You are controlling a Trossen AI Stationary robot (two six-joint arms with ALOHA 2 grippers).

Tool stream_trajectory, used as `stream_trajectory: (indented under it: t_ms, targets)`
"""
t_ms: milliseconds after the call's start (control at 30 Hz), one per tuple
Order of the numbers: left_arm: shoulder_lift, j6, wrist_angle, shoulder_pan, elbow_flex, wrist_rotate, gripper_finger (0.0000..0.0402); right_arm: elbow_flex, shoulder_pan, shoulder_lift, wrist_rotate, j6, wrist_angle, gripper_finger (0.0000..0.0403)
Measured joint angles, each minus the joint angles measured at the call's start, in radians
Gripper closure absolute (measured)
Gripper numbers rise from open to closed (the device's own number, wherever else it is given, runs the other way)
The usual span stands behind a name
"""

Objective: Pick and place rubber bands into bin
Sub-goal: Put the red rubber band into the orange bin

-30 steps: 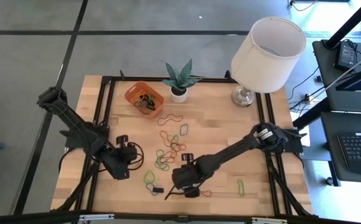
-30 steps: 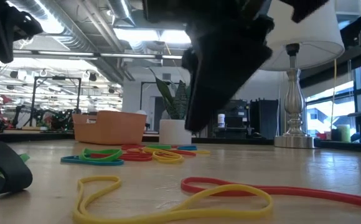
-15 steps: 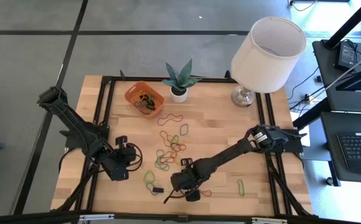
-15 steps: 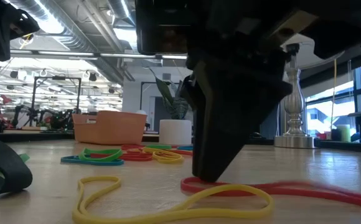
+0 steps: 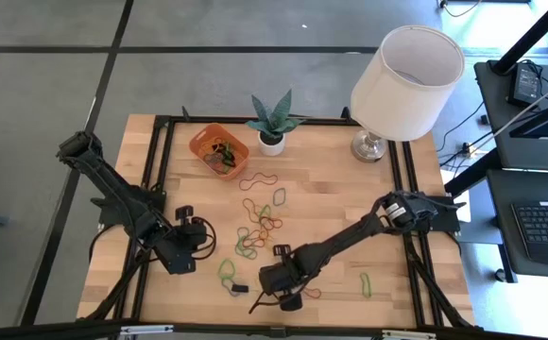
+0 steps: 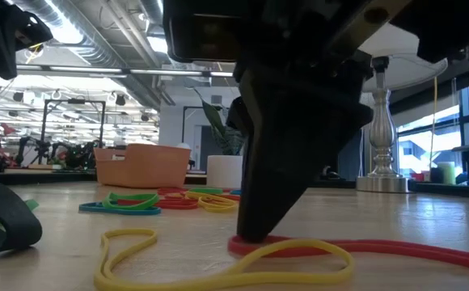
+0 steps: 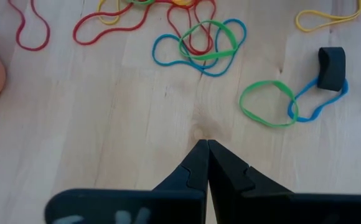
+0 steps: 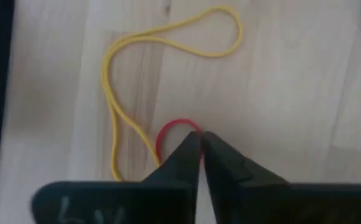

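So my right gripper's (image 8: 200,142) fingers have just snapped together on the tabletop (image 5: 331,179), pinching the end of the red band (image 8: 168,134) where a moment ago they stood apart above it. A yellow band (image 8: 168,37) lies touching it, so it may tag along. Left gripper (image 7: 204,152) waits closed, empty. The bin (image 5: 219,149) is well away at the far side, already holding some bands.

Two black jointed arms (image 5: 113,194), pointed dark fingers (image 7: 221,171), looped cable.
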Motion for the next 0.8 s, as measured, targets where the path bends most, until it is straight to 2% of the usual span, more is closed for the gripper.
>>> stream_trajectory:
  t_ms: [100, 400, 533, 800]
  targets:
    - [0.0, 0.0, 0.0, 0.0, 0.0, 0.0, 0.04, 0.0, 0.001, 0.001, -0.006, 0.038, 0.006, 0.0397]
    - [0.0, -0.041, 0.003, -0.001, 0.0, 0.0, 0.0399, 0.0, -0.014, -0.031, 0.048, 0.066, -0.082, 0.0401]
    - [0.0, -0.046, 0.003, -0.003, 0.0, 0.007, 0.04, 0.001, -0.044, -0.085, 0.073, 0.061, -0.093, 0.0401]
    - [0.0, -0.086, 0.0, -0.003, 0.0, 0.009, 0.04, 0.002, -0.105, -0.235, 0.193, 0.003, -0.145, 0.0402]
